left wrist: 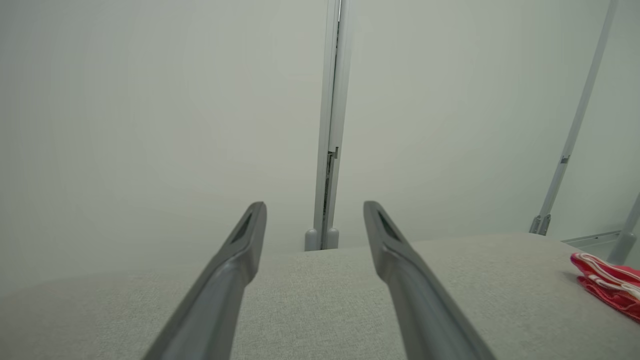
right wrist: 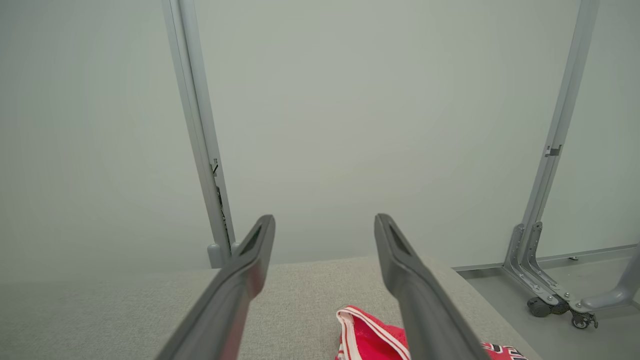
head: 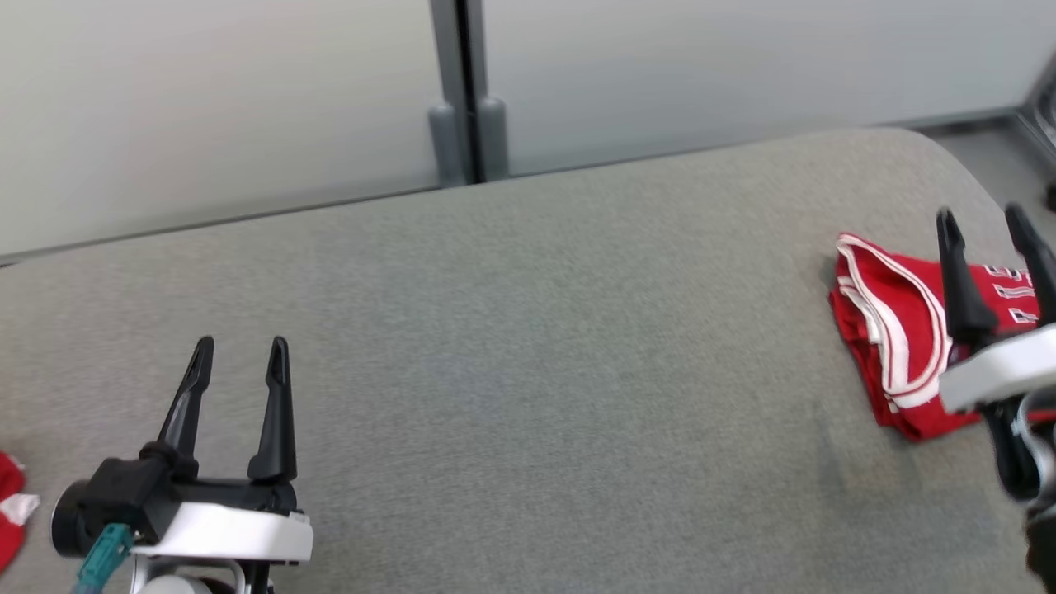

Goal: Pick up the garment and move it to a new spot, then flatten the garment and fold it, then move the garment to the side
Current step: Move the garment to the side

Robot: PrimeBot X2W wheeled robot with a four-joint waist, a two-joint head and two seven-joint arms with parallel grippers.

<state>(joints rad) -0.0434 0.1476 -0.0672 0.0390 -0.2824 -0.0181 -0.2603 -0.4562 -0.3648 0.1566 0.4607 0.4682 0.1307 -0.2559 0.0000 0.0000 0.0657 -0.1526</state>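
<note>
Evidently the folding is done: the red jersey-like garment with white striped trim (head: pixel 887 330) lies as a compact folded bundle at the right end of the broad grey fabric-covered table (head: pixel 528 330), close to that table's rounded far right corner. That placement fits the task's last step, which asks for the garment to end up at the side.

The right gripper (head: pixel 982 219) hangs over the bundle's right part at the same end of the table. Its two long dark fingers are spread wide with nothing pinched between them. From its own wrist camera, the cloth (right wrist: pixel 370 335) lies low beneath the right-hand finger, and whether they touch cannot be told.

The left gripper (head: pixel 242 345) hovers high over the table's near left part, well apart from the garment. Its fingers are also parted and empty, and it is probably idle because a one-armed placement needs no help.

A small red and white scrap of cloth (head: pixel 8 503) shows at the table's near left edge, cut off and not identifiable.

One risk, in my judgement, is that a fingertip could snag the trim and drag the fold open, so a straight rise would suit.
</note>
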